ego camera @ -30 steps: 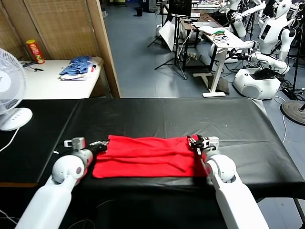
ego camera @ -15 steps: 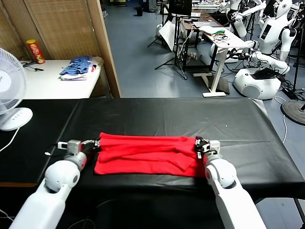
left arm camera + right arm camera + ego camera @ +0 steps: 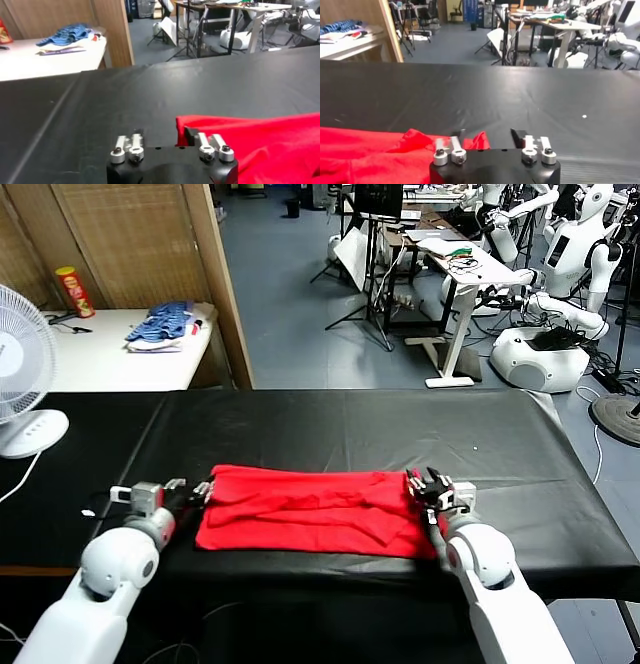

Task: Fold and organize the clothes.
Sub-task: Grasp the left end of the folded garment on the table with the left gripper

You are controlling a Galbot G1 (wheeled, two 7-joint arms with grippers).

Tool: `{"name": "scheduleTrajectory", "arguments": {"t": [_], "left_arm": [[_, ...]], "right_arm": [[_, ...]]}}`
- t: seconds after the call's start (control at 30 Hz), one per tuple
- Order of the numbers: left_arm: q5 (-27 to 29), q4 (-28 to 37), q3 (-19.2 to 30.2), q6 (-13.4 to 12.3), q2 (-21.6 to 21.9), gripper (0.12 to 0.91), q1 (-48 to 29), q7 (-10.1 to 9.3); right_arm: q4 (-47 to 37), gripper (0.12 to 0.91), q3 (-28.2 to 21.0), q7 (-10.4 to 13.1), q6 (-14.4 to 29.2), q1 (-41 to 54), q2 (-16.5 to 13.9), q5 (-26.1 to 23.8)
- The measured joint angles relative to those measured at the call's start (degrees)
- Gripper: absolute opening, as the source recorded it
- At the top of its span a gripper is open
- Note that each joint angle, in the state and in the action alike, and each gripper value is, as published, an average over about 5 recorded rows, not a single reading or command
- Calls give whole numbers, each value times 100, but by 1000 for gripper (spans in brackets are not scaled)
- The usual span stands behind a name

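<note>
Lying folded, red T-shirt (image 3: 310, 512); printed graphic and tag hidden.

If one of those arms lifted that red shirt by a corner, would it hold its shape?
Probably not. The red shirt lies in soft creases on the black table, so it would likely droop and unfold. It looks thin, so probably light. Pushed, it would likely bunch up, not slide whole.
</note>
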Motion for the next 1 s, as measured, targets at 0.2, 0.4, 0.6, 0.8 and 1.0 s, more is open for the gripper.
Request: {"name": "scheduleTrajectory", "arguments": {"t": [0.2,0.4,0.6,0.8,1.0], "left_arm": [[-298,-110,-181,-90,-48,796,101,-182],[-1258,-118,-372,36,-135,798,87,-474],[-1241,-162,-432,-44,-236,798,275,-344],[-975,-119,-354,-175,-415,798,572,-188],[-766,-58,-272,-256,-602,763,765,-93]], "right_arm": [[382,798,104,-3,11,-278,0,26],[553,798,188,-25,29,-448,6,43],[632,798,248,-80,45,-551,-4,48],[703,798,246,-92,46,-607,-2,49],[714,798,227,-94,46,-605,-2,44]]}}
